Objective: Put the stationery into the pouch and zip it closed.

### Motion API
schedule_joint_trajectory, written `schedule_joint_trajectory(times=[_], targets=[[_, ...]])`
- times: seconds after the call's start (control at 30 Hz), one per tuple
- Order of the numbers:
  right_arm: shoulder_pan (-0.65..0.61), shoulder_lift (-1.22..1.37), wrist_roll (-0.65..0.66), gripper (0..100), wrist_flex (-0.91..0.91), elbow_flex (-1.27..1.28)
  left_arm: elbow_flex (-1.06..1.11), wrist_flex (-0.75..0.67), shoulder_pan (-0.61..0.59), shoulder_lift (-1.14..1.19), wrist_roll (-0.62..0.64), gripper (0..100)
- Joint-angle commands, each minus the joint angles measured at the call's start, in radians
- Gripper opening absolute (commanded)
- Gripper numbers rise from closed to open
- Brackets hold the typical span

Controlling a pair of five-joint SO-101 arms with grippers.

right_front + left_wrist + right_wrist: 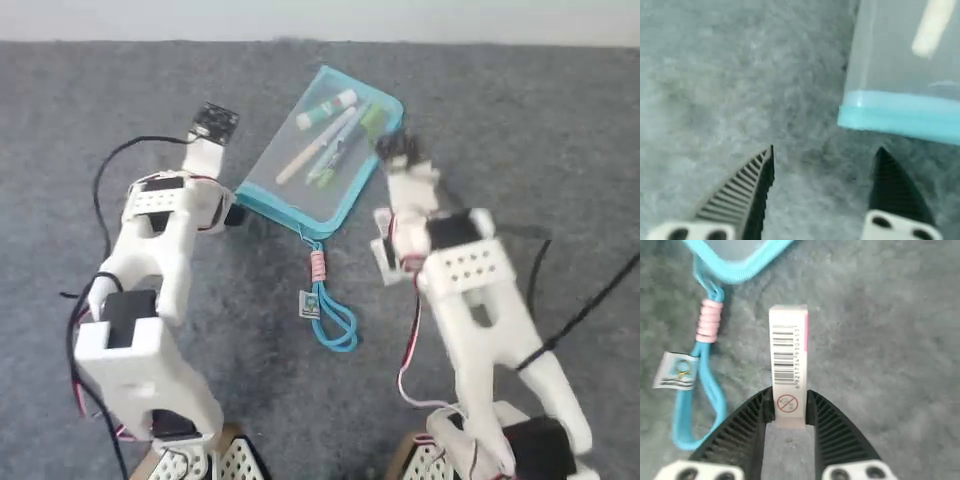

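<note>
The teal pouch (318,150) with a clear window lies on the grey carpet, with pens and a glue stick showing through the window. Its zip strap (330,310), with a pink bead and a paper tag, trails toward the arms. My left gripper (826,160) is open just off the pouch's near-left corner (900,117), with nothing between its fingers; in the high view the left gripper (232,212) sits beside that corner. My right gripper (788,397) is shut on a small white barcoded box (787,340), held above the carpet to the right of the strap (695,405) and near the pouch corner (735,262).
Grey carpet (520,120) covers the whole table, with free room on the far left and far right. Both arms' cables hang near their bases (410,370).
</note>
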Motion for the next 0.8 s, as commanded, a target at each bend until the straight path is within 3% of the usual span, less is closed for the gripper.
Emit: schedule_joint_trajectory(times=[0.0,0.1,0.33,0.63,0.77], targets=[[0.008,-0.044,0.011,0.9,-0.117,0.086,-0.054,-0.029,0.014,-0.028,-0.009,30],[0.005,0.016,0.006,0.9,-0.151,0.091,-0.044,-0.051,-0.003,-0.043,-0.009,30],[0.008,0.173,-0.092,0.9,-0.271,0.087,-0.067,-0.296,0.035,0.095,-0.003,30],[0.01,0.18,-0.092,1.2,-0.274,0.081,-0.163,-0.374,0.066,0.138,0.005,28],[0.01,0.191,-0.092,8.8,-0.274,0.091,-0.163,-0.454,0.107,0.138,0.061,24]])
